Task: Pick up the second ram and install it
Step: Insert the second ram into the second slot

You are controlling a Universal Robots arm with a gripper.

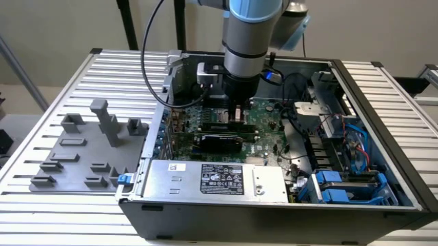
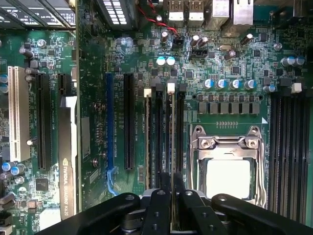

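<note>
Hand over RAM slots inside open PC case.

Arm reaches down into the case (image 1: 383, 154) on the slatted desk (image 1: 89, 77); hand (image 2: 171, 196) sits low over the motherboard (image 2: 220, 58), just beside the CPU socket (image 2: 227, 166). Its fingers (image 2: 159, 205) are narrow, pinching the second ram (image 2: 171, 142), which stands on edge in a slot btwn white latches. Nvidia card (image 2: 67, 161) lies well apart.

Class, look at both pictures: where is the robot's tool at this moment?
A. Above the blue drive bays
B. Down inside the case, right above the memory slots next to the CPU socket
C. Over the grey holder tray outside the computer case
B: in the wrist view the tool sits directly over the memory slots beside the CPU socket.
</note>
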